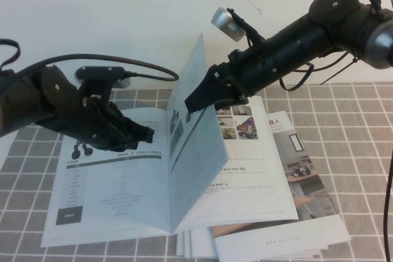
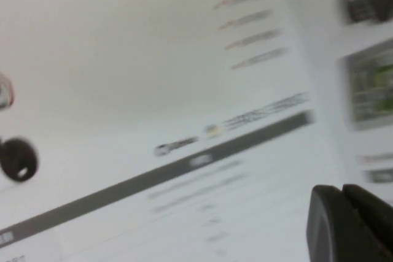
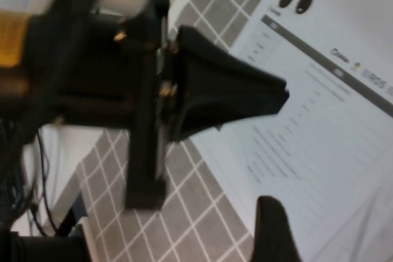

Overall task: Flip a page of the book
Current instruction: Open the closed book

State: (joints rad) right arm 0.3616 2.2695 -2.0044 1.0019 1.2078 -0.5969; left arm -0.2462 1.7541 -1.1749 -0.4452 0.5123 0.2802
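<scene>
The book [image 1: 104,200] lies open on the grey tiled table. One page [image 1: 190,170] stands nearly upright above the spine. My right gripper [image 1: 195,101] reaches in from the upper right and is shut on the upper edge of this page. In the right wrist view only one finger [image 3: 275,225] shows against the leaf. My left gripper [image 1: 146,134] is shut and empty, moving over the left-hand page, close to the spine. The left wrist view shows its closed fingertips [image 2: 341,191] just above the printed page [image 2: 184,90]. The right wrist view also shows the left gripper [image 3: 233,99].
A brochure with a brown room photo [image 1: 307,176] lies under the book's right side. Loose white sheets [image 1: 276,243] stick out below it at the front. The grey tiled table [image 1: 356,108] runs back to a white wall.
</scene>
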